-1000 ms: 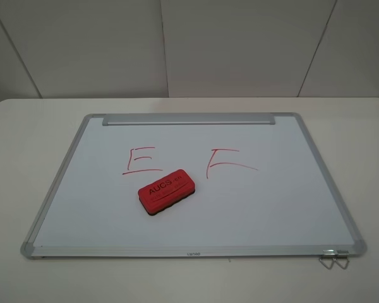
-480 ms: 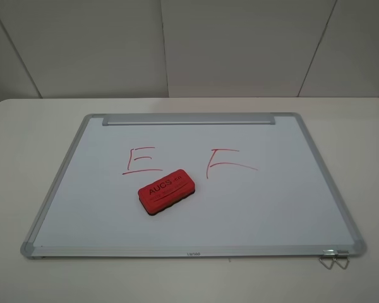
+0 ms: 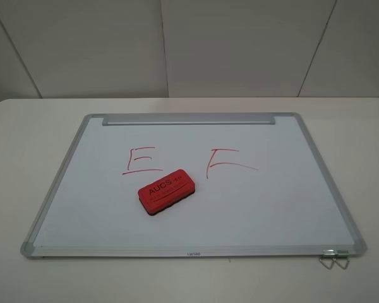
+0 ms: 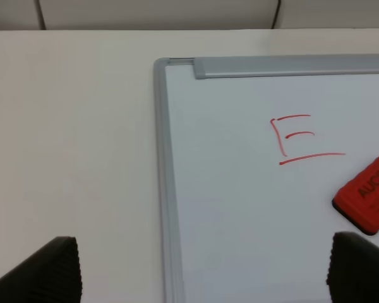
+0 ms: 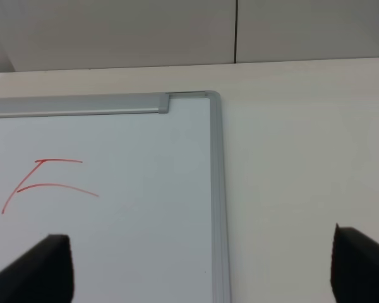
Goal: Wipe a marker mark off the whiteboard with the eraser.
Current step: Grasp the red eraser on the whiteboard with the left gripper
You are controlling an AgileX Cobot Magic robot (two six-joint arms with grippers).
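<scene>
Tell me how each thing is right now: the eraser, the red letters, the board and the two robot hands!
the whiteboard, flat on the table
the eraser, lying label-up on the whiteboard, not held
the marker mark, a whole red E, not wiped
the F-like mark, whole, not wiped
left gripper, open and empty
right gripper, open and empty

Black ribbed left fingers, matte black right fingers

High camera overlooks the whiteboard; both wrist views share it.
</scene>
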